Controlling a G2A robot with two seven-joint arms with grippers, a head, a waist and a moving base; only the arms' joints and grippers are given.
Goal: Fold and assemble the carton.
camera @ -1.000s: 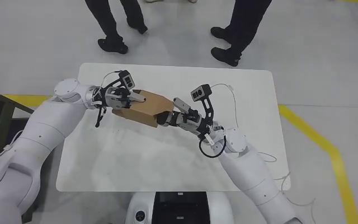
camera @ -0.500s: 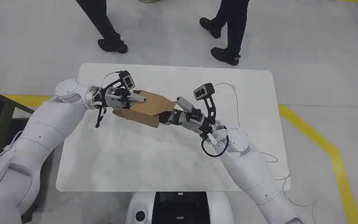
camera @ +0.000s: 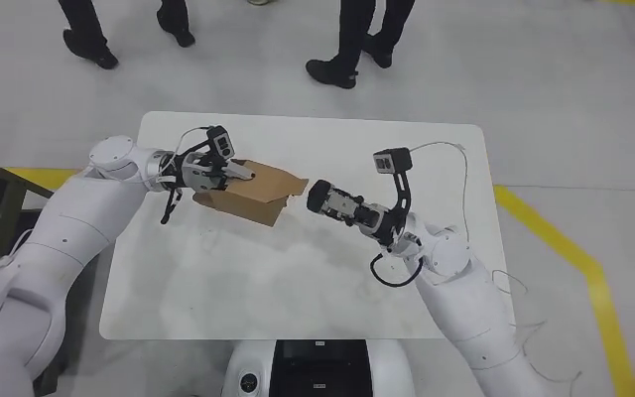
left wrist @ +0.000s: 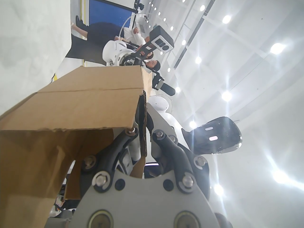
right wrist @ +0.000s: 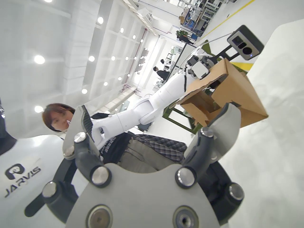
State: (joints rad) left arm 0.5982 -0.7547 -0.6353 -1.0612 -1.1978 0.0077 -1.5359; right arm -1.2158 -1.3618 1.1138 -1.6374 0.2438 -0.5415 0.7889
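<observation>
A brown carton [camera: 253,192] is held partly folded above the white table [camera: 298,288], left of centre, with loose flaps at its right end. My left gripper [camera: 234,172] is shut on the carton's upper left wall; in the left wrist view its fingers [left wrist: 133,134] pinch a cardboard edge of the carton [left wrist: 71,110]. A short gap to the right of the carton, my right gripper [camera: 319,196] stands open and holds nothing. The right wrist view has that gripper [right wrist: 154,119] spread wide, with the carton [right wrist: 239,96] and the left gripper [right wrist: 199,68] beyond it.
A thin white cable [camera: 422,203] trails over the table's right half. People's legs [camera: 347,40] stand on the floor past the far edge. A dark frame [camera: 15,189] sits by the table's left side.
My right gripper has drawn back to the right, away from the carton's end that it touched before. The left gripper and carton have hardly moved.
</observation>
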